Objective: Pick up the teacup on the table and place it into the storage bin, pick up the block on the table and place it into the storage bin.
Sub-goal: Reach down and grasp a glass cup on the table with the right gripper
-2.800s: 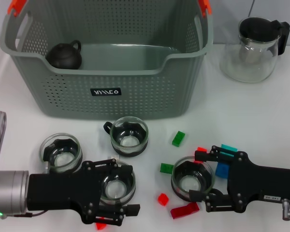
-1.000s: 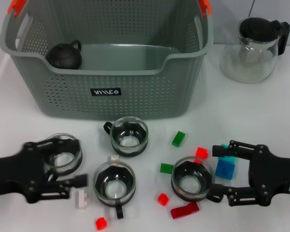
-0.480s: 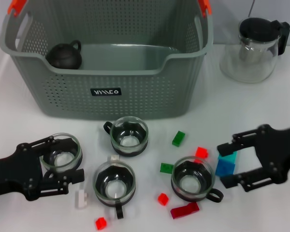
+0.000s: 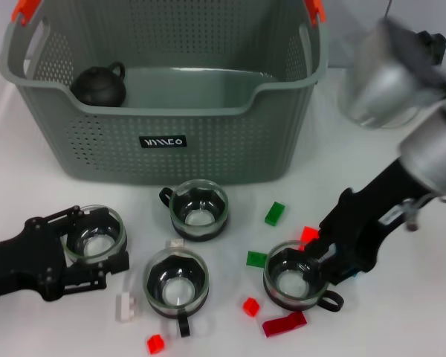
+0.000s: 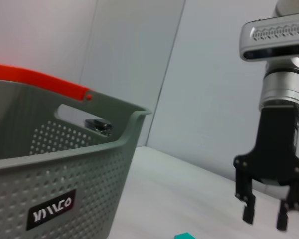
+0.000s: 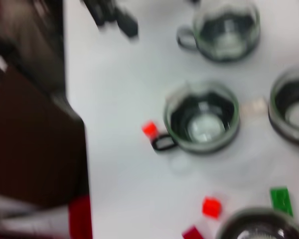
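The grey-green storage bin (image 4: 163, 141) stands at the back with a dark teapot (image 4: 99, 85) inside; its labelled wall (image 5: 55, 199) takes up the left part of the left wrist view. Several glass teacups sit in front of it: left (image 4: 95, 236), middle back (image 4: 198, 210), middle front (image 4: 177, 280), right (image 4: 297, 275). Small blocks lie around them: green (image 4: 274, 213), red (image 4: 309, 236), green (image 4: 256, 259), red (image 4: 250, 306). My left gripper (image 4: 97, 239) is held open and nearly level, well above the left teacup. My right gripper (image 4: 331, 259) points down over the right teacup, half open and empty, as the left wrist view shows it (image 5: 265, 215).
A dark red flat block (image 4: 284, 324), a small red block (image 4: 156, 343) and a white block (image 4: 124, 305) lie near the front edge. My raised right arm (image 4: 390, 71) covers most of the glass teapot at the back right. The right wrist view shows teacups (image 6: 203, 117) from above.
My right arm has swung upward and its gripper now points down over the right teacup, hiding the blue block. The left gripper has moved from the middle front teacup to the left teacup.
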Controlling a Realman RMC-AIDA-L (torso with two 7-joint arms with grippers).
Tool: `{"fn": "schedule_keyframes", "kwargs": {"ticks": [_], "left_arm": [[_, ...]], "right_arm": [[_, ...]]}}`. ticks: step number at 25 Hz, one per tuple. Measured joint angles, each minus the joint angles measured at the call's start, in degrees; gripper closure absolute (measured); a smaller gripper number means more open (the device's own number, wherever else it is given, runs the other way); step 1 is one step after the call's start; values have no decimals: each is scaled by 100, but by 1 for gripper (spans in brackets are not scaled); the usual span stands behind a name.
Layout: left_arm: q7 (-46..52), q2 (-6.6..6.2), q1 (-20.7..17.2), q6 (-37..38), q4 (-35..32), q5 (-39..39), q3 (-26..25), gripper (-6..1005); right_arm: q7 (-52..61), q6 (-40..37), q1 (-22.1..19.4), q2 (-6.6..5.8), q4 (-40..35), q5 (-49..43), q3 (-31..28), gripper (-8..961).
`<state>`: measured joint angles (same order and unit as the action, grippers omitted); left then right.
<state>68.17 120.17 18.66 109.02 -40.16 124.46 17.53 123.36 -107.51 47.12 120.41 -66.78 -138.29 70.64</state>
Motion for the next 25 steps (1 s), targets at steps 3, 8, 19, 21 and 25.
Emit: {"fn": "schedule_keyframes", "kwargs": {"ticks": [3, 8, 19, 21, 25], "left_arm": [[0, 9, 15, -126, 42, 18, 6, 127], [0, 8, 23, -239, 127, 28, 14, 127], [3, 6, 24, -348, 179, 35, 17, 126], [3, 6, 24, -375, 204, 35, 23, 126], [3, 6, 28, -391, 255, 35, 27, 126]], "right_arm": [[556, 242, 133, 10, -245, -177, 974, 511], [981, 568, 139, 30, -568, -232, 2057, 511], [909, 1180, -201, 28, -644, -210, 3198, 510], [914, 1309, -245, 24, -633, -223, 3300, 510], [956, 1567, -303, 18, -558, -252, 3352, 511]]}}
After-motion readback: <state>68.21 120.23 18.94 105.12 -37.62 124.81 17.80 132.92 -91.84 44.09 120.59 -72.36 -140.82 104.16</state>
